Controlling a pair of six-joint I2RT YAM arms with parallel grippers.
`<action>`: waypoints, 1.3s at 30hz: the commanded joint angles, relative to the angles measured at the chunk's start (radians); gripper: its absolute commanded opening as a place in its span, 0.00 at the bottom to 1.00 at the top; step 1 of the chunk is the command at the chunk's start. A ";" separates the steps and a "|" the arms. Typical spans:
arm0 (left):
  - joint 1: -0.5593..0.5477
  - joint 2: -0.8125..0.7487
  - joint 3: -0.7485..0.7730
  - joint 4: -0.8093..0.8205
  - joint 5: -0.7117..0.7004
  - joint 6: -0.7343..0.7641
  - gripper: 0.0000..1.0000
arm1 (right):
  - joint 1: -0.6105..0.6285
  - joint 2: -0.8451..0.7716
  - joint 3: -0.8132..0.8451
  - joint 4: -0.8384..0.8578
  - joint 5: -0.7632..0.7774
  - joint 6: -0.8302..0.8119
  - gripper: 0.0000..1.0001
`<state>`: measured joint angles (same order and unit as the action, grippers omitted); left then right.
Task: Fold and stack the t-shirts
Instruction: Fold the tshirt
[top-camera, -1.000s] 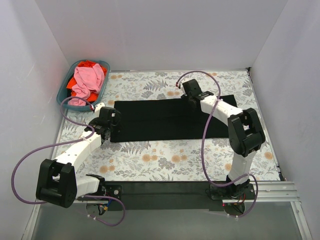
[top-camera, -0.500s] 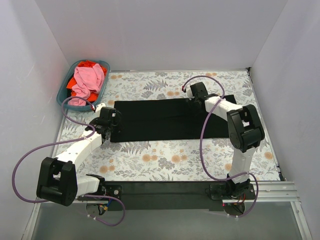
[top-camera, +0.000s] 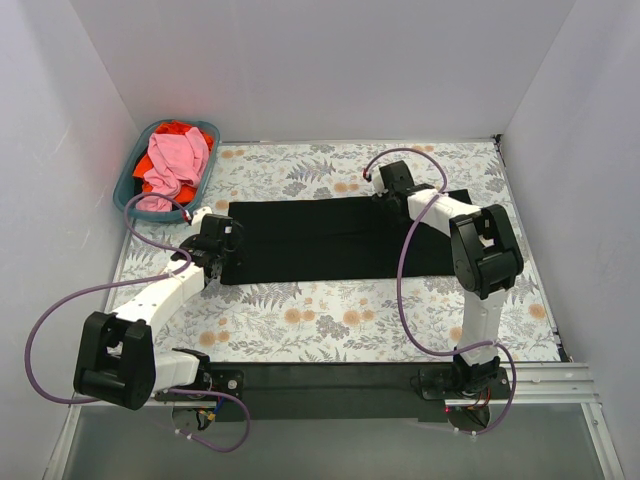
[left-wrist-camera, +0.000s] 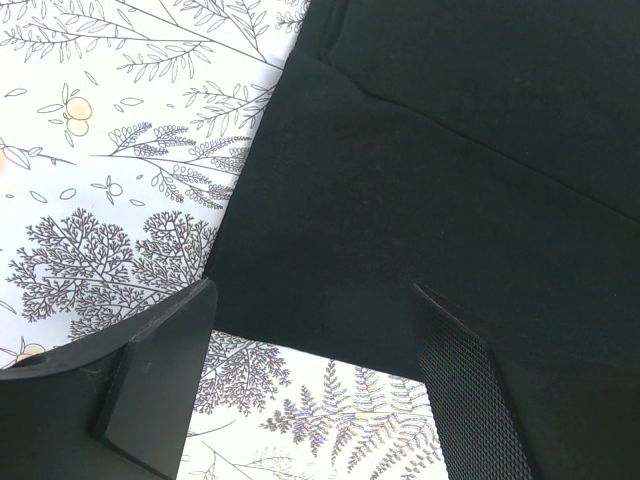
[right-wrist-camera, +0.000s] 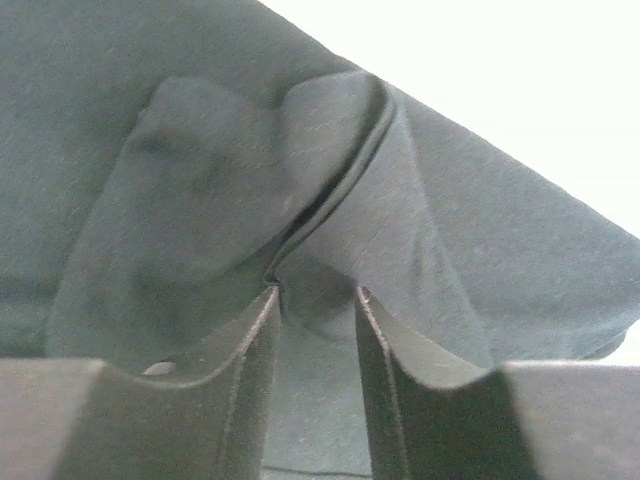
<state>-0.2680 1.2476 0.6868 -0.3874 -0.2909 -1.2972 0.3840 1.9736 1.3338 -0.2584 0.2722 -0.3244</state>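
Note:
A large black t-shirt lies flat as a long band across the floral table. My left gripper hovers open over its near-left corner; in the left wrist view the shirt fills the upper right and the gripper straddles its near hem, nothing between the fingers. My right gripper is down on the shirt's far edge, right of the middle. In the right wrist view the gripper presses into the cloth, jaws narrowed but still apart, with a raised fold puckered at the tips.
A teal basket stands at the far left corner, holding a pink t-shirt on top of an orange-red one. White walls close in the table on three sides. Purple cables loop beside both arms.
The right gripper has moved down to the shirt's far edge, settled onto the cloth, and its jaws have narrowed. The left arm and the shirt's outline are unchanged.

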 joint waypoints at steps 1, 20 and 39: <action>-0.004 -0.004 0.005 0.012 -0.007 0.010 0.76 | -0.013 0.016 0.059 0.033 0.038 -0.018 0.41; -0.004 0.012 0.006 0.010 -0.011 0.010 0.76 | -0.066 0.076 0.255 -0.015 0.013 -0.064 0.07; -0.004 0.000 0.005 0.007 -0.010 0.007 0.76 | -0.043 0.010 0.079 -0.002 -0.097 0.275 0.35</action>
<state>-0.2680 1.2701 0.6868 -0.3874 -0.2909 -1.2976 0.3325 2.0018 1.4014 -0.2852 0.1829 -0.1062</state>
